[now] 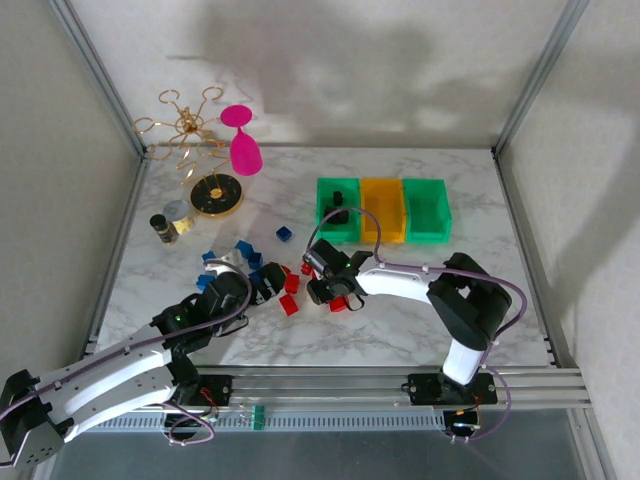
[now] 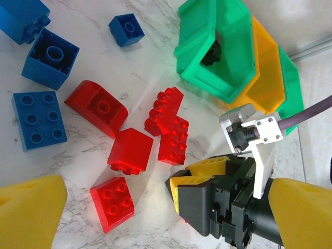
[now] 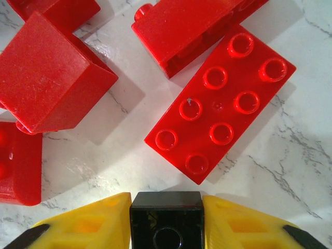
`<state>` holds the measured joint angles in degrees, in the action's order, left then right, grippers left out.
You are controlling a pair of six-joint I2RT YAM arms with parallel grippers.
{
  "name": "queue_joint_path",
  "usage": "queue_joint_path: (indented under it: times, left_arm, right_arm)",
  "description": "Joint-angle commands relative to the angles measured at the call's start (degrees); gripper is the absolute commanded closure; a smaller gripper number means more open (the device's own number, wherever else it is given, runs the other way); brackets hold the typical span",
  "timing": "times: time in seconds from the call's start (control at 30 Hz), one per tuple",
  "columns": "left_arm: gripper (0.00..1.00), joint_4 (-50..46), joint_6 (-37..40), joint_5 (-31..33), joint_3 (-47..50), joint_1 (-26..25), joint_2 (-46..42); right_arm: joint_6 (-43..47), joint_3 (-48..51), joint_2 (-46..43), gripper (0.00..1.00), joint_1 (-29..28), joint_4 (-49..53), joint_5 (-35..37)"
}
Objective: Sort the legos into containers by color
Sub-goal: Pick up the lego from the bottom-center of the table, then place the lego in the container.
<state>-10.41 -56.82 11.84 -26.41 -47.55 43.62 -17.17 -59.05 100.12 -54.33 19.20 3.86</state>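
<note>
A black lego (image 3: 166, 220) sits squeezed between the yellow fingers of my right gripper (image 3: 166, 215), low over the marble. Just ahead of it lie a flat red lego (image 3: 220, 111) and more red legos (image 3: 49, 75). From above, the right gripper (image 1: 327, 289) is among the red legos (image 1: 290, 284). My left gripper (image 2: 168, 189) is wide open over red legos (image 2: 129, 150) and blue legos (image 2: 39, 120), with the right gripper (image 2: 194, 193) beyond its fingers. The containers stand in a row: green (image 1: 325, 208), orange-yellow (image 1: 382, 208), green (image 1: 427, 208). A black piece (image 1: 338, 197) lies in the left green one.
Blue legos (image 1: 243, 248) are scattered left of the red ones. At the back left stand a black-and-gold disc (image 1: 216, 195) with a gold wire rack (image 1: 188, 128), a pink goblet (image 1: 243, 142) and small jars (image 1: 166, 226). Metal frame rails (image 1: 120, 240) border the table.
</note>
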Motion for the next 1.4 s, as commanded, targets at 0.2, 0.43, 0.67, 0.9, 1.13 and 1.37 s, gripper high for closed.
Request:
queue_joint_path:
  times: [0.2, 0.43, 0.67, 0.9, 1.13, 1.37]
  left_arm:
    - [0.00, -1.09, 2.41, 1.79, -3.02, -0.18, 0.22]
    - [0.00, 0.46, 5.79, 0.94, -5.98, 1.48, 2.88]
    - [0.00, 2.84, 8.95, -1.17, -9.22, 4.25, 7.69]
    - [0.00, 5.99, 11.73, -2.90, -11.57, 7.01, 13.15]
    - [0.00, 8.67, 13.37, -5.93, -13.81, 10.08, 18.39]
    - [0.00, 9.49, 14.13, -6.21, -15.07, 11.10, 20.26]
  right_arm:
    - [-2.09, -2.21, -5.76, 0.64, 1.51, 2.73, 0.85]
    - [-2.43, -6.41, -7.55, 0.63, 6.92, 3.54, 0.97]
    - [-1.73, -14.46, -2.33, 0.63, 13.32, 2.71, 3.57]
    - [-0.42, -25.27, 6.95, 0.63, 18.81, 1.35, 9.22]
    - [0.98, -34.93, 16.16, 0.63, 21.19, -0.62, 10.93]
    - [2.58, -41.77, 22.93, 0.57, 21.36, -0.90, 12.38]
